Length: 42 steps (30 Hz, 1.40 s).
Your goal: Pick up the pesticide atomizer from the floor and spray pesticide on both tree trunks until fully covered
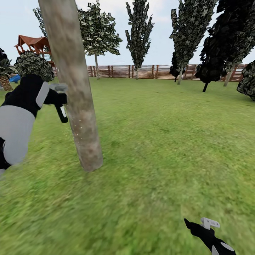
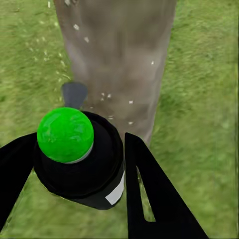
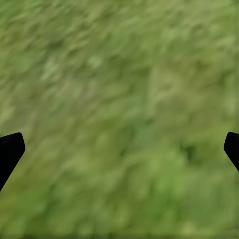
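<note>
Now spraying: the left claw (image 2: 79, 174), gripping the pesticide atomizer (image 2: 74, 154), faces the tree trunk (image 2: 119, 59); next, sweep along it. The right claw (image 3: 119, 149) hangs wide.

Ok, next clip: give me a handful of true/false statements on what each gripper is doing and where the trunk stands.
1. The left gripper is shut on the pesticide atomizer. True.
2. The atomizer's top is red. False: the left wrist view shows a bright green cap.
3. The atomizer points at the tree trunk, which has pale specks on its bark. True.
4. The right gripper grips the trunk. False: its fingertips stand wide apart over the grass, holding nothing.
5. The trunk stands against the wooden fence. False: it rises from open lawn, with the fence far behind it.
</note>
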### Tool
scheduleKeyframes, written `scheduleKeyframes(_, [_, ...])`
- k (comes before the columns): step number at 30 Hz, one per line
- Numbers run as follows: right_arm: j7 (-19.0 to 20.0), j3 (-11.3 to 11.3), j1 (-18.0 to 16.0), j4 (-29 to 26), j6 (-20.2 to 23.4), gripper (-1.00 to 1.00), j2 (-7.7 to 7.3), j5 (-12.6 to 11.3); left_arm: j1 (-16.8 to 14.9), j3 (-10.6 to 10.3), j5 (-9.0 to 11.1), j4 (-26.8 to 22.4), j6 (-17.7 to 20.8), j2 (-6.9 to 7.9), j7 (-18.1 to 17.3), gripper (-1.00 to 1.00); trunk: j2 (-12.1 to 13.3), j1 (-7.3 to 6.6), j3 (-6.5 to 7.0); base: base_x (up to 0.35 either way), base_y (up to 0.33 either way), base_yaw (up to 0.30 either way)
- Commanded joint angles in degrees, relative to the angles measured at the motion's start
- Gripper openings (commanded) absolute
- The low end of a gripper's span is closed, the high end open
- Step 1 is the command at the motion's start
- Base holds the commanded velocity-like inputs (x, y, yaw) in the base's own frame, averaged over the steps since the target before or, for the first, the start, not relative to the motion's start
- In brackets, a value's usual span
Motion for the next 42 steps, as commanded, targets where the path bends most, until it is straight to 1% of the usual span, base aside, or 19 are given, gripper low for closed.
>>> scheduleKeyframes(1, [0.0, 0.0, 0.0, 0.0, 0.0, 1.0, 0.0, 0.0, -2.1, 0.0, 0.0, 0.0, 0.1, -0.01, 0.0, -1.0, 0.0, 0.0, -0.01, 0.0, 0.0, 0.0])
scheduleKeyframes(4, [0.0, 0.0, 0.0, -0.1, 0.0, 1.0, 0.0, 0.0, -6.7, -0.1, 0.0, 0.1, 0.2, -0.13, 0.1, -1.0, 0.0, 0.0, -0.01, 0.0, 0.0, 0.0])
scheduleKeyframes(6, [0.0, 0.0, 0.0, -0.1, 0.0, 1.0, -0.03, 0.0, -9.9, -0.1, -1.1, 0.3, 0.4, -0.95, 0.1, -1.0, 0.0, 0.0, -0.01, 0.0, 0.0, 0.0])
scheduleKeyframes(10, [0.0, 0.0, 0.0, -0.1, 0.0, 1.0, -0.07, 0.0, -14.0, -0.2, -3.2, 0.4, 0.6, -2.09, 0.1, -1.0, 0.0, 0.0, -0.01, 0.0, 0.0, 0.0])
scheduleKeyframes(13, [0.0, 0.0, 0.0, -0.1, 0.0, 1.0, -0.07, 0.0, -16.9, -0.2, -3.4, 0.8, 0.6, -2.56, 0.1, -1.0, 0.0, 0.0, -0.01, 0.0, 0.0, 0.0])
scheduleKeyframes(15, [0.0, 0.0, 0.0, -0.1, 0.0, 1.0, -0.09, 0.0, -17.7, -0.6, -3.5, 1.1, 0.7, -2.94, 0.1, -1.0, 0.0, 0.0, -0.01, 0.0, 0.0, 0.0])
scheduleKeyframes(18, [0.0, 0.0, 0.0, -0.1, 0.0, 1.0, -0.09, 0.0, -17.9, -3.0, -3.5, 3.7, 0.7, -2.9, 0.1, -1.0, 0.0, 0.0, -0.01, 0.0, 0.0, 0.0])
scheduleKeyframes(19, [0.0, 0.0, 0.0, -0.1, 0.0, 1.0, -0.09, 0.0, -17.9, -4.3, -3.5, 5.7, 0.6, -2.86, 0.1, -1.0, 0.0, 0.0, -0.01, 0.0, 0.0, 0.0])
scheduleKeyframes(20, [0.0, 0.0, 0.0, -0.1, 0.0, 1.0, -0.09, 0.0, -17.9, -6.1, -3.5, 9.6, 0.6, -2.79, 0.1, -1.0, 0.0, 0.0, -0.01, 0.0, 0.0, 0.0])
scheduleKeyframes(21, [0.0, 0.0, 0.0, -0.1, 0.0, 1.0, -0.09, 0.0, -17.8, -6.9, -3.5, 12.2, 0.5, -2.79, 0.1, -1.0, 0.0, 0.0, -0.01, 0.0, 0.0, 0.0])
scheduleKeyframes(24, [0.0, 0.0, 0.0, -0.1, 0.0, 1.0, -0.07, 0.0, -17.4, -7.5, -3.5, 16.0, 0.2, -2.79, 0.0, -1.0, 0.0, 0.0, -0.01, 0.0, 0.0, 0.0])
scheduleKeyframes(27, [0.0, 0.0, 0.0, -0.1, 0.0, 1.0, -0.07, 0.0, -14.5, -7.7, -3.5, 19.7, -1.6, -2.79, -0.1, -1.0, 0.0, 0.0, -0.01, 0.0, 0.0, 0.0])
scheduleKeyframes(29, [0.0, 0.0, 0.0, -0.1, 0.0, 1.0, -0.06, 0.0, -11.9, -7.7, -3.5, 20.4, -3.2, -2.78, -0.1, -1.0, 0.0, 0.0, -0.01, 0.0, 0.0, 0.0])
scheduleKeyframes(30, [0.0, 0.0, 0.0, -0.1, 0.0, 1.0, -0.04, 0.0, -8.3, -7.7, -3.5, 20.7, -5.3, -2.76, -0.1, -1.0, 0.0, 0.0, -0.01, 0.0, 0.0, 0.0])
scheduleKeyframes(33, [0.0, 0.0, 0.0, -0.1, 0.0, 1.0, -0.01, 0.0, -1.9, -7.7, -3.5, 20.8, -10.2, -2.71, -0.1, -1.0, 0.0, 0.0, -0.01, 0.0, 0.0, 0.0])
scheduleKeyframes(36, [0.0, 0.1, 0.0, 0.0, 0.0, 1.0, 0.0, 0.0, 5.4, -7.6, -3.4, 20.9, -17.3, -2.57, -0.1, -1.0, 0.0, 0.0, -0.01, 0.0, 0.0, 0.0])
scheduleKeyframes(39, [0.0, 0.1, 0.0, 0.0, 0.0, 1.0, 0.0, 0.0, 9.7, -7.6, -3.3, 20.9, -22.6, -1.67, -0.1, -1.0, 0.0, 0.0, -0.01, 0.0, 0.0, 0.0])
scheduleKeyframes(40, [0.0, 0.1, 0.0, 0.0, 0.0, 1.0, 0.0, 0.0, 12.0, -7.6, -3.2, 20.9, -25.8, -1.35, -0.1, -1.0, 0.0, 0.0, -0.01, 0.0, 0.0, 0.0])
scheduleKeyframes(42, [0.0, 0.1, 0.0, 0.0, 0.0, 1.0, 0.0, 0.0, 15.6, -7.6, -3.2, 20.9, -29.1, -1.01, -0.1, -1.0, 0.0, 0.0, -0.01, 0.0, 0.0, 0.0])
